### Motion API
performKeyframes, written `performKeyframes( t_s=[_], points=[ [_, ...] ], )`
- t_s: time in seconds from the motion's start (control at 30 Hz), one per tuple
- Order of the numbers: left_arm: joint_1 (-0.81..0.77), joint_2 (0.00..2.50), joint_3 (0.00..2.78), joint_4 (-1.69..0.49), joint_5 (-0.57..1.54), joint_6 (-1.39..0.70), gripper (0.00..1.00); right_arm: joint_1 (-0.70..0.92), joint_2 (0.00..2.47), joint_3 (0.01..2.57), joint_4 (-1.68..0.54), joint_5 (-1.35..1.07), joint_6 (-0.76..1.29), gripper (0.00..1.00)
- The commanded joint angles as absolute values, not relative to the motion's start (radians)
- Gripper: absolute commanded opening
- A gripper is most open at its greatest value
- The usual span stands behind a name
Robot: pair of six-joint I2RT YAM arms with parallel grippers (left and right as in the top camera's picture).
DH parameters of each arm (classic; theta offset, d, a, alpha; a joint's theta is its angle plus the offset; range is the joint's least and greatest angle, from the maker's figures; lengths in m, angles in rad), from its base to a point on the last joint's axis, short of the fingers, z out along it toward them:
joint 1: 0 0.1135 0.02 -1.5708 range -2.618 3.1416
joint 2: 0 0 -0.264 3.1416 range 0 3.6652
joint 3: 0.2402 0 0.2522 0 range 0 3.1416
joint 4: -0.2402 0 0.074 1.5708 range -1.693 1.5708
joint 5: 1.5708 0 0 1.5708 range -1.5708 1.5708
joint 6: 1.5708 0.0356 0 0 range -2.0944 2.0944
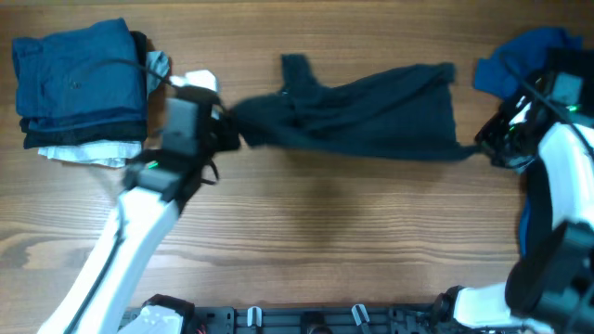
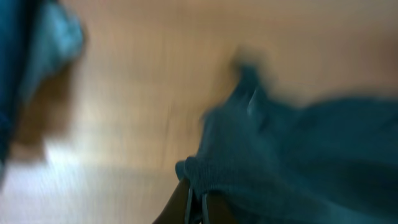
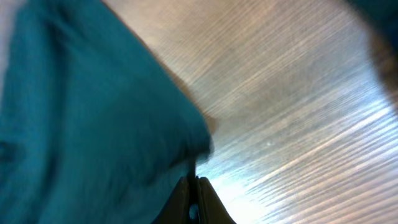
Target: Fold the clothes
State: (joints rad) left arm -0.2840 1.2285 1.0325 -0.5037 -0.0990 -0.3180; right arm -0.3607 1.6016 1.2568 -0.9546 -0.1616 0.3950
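While the navy shirt [image 1: 371, 116] is held stretched above the table [image 1: 325, 232], we see the left gripper [image 1: 230, 130] pinching its left end and the right gripper [image 1: 481, 148] clamped on its right corner.

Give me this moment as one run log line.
left gripper: shut on navy shirt | right gripper: shut on navy shirt | navy shirt: stretched between them, unfolded | folded stack: beside left gripper

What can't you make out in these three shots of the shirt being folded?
1. Left wrist view: motion blur smears the dark shirt and left gripper.
2. Overhead: right gripper tips merge with the dark cloth.
3. Overhead: blue cloth, partly covered by the right arm.
4. Overhead: folded stack, layers too small to count.
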Motion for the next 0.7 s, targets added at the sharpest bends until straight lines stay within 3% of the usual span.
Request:
performKeyframes(
  t_s=[0.0, 0.4, 0.53, 0.67],
  points=[
    [-0.245, 1.110, 1.146, -0.503, -0.102, -0.356, 0.04, -0.357, 1.477, 1.410, -1.050, -0.214, 0.339, 0.04],
    [-0.244, 1.071, 1.482, -0.543, -0.102, -0.345, 0.04, -0.357, 1.403, 1.993, -1.376, -0.220, 0.258, 0.04],
    [-0.245, 1.078, 1.493, -0.602, -0.075, -0.345, 0.04, -0.357, 1.404, 2.020, -1.438, -0.320, 0.236, 0.04],
    [-0.245, 1.116, 1.493, -0.601, -0.075, -0.345, 0.04, -0.356, 1.426, 1.997, -1.490, -0.503, 0.081, 0.04]
  ],
)
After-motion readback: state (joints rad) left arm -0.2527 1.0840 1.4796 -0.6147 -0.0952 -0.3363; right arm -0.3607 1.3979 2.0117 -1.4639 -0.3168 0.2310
